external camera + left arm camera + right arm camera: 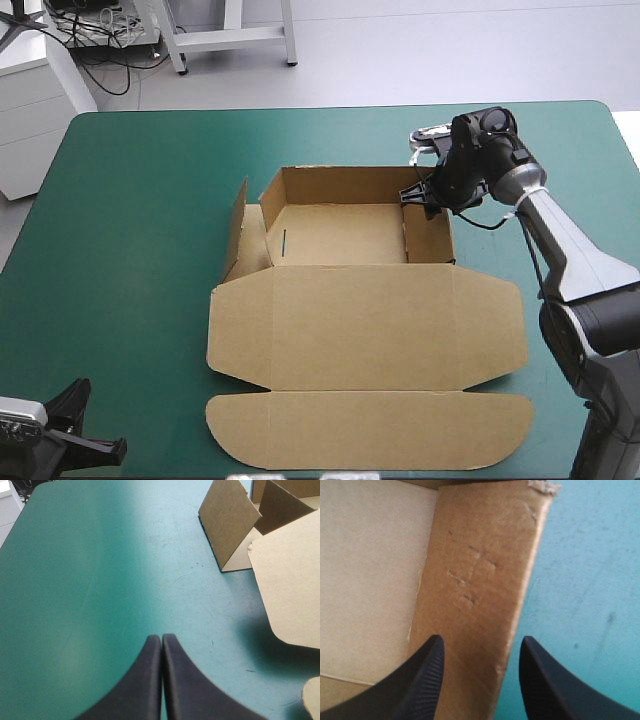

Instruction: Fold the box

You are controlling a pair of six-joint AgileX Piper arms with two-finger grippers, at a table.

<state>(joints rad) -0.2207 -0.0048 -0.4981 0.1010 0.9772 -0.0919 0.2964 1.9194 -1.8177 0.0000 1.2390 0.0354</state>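
Brown board makes up the box (340, 235), a cut sheet partly folded, in the middle of the high view on the teal-green table cover (130, 200). Its tray part sits just above the middle of the picture. The back wall and the right wall (428, 235) of the tray stand up. The big flat lid (365, 325) lies open toward the bottom of the picture, and its rounded end piece is nearest the bottom edge. At the left of the tray, a side flap (237, 225) stands up and leans outward.

The right gripper (422, 195), with two broad black fingers, is at the upper right of the tray, at the top of the right wall. Its own wrist view shows its fingers spread apart. The right wall (480, 570) runs between them, with one finger over the inside of the tray and the other over the table cover outside. It grips nothing, and I cannot tell if a finger touches the board.

The left gripper (100, 445) is in the lower left corner of the high view, well apart from the box. In its wrist view, its two black fingers are pressed together into one point and hold nothing. Bare table cover lies ahead of them. The side flap and a round corner of the lid show off to one side.
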